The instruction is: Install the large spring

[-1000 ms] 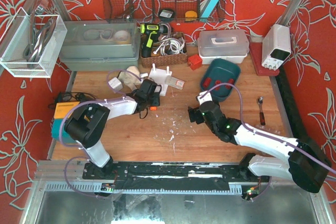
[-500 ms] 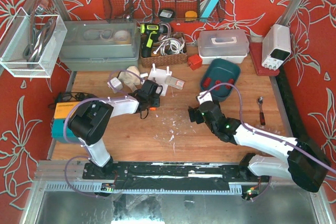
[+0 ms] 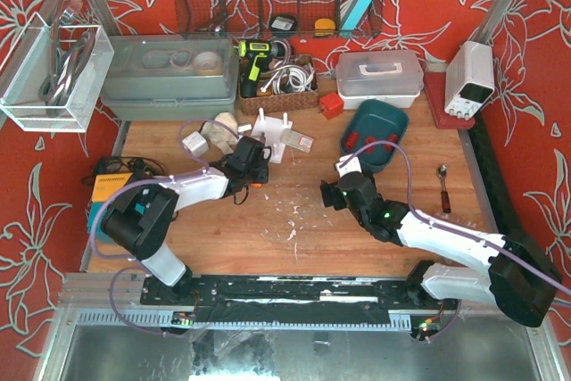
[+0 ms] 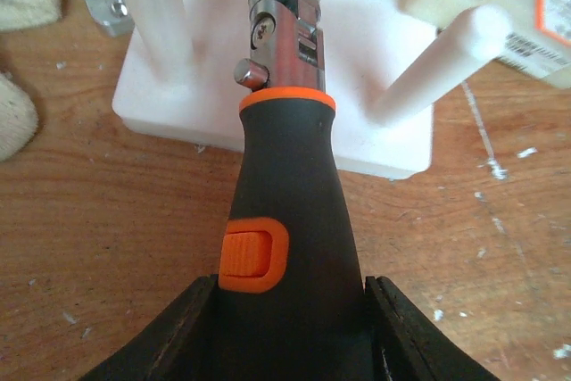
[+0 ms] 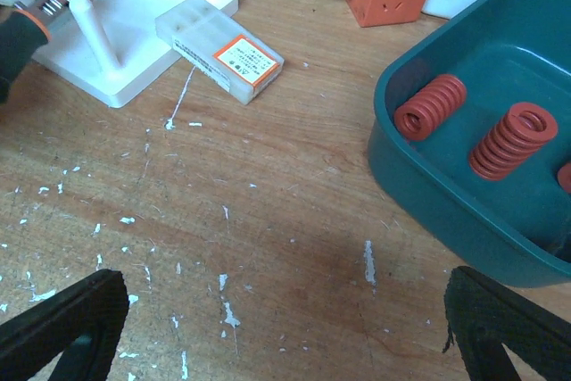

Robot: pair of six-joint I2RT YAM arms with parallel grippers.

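Left wrist view: left gripper [image 4: 290,336] at bottom centre pinches a black-and-orange driver [image 4: 290,176], whose metal tip sits over the white peg fixture [image 4: 169,118] at the top. Right wrist view: right gripper [image 5: 285,336] is spread wide, holding nothing. Teal tray [image 5: 428,211] at right holds the large spring [image 5: 513,142], probably the fatter coil. My read: pickup not yet begun; the next move calls for the left arm to take the driver away to the left. Another coil is cut off at the right edge; driver tip contact unclear.
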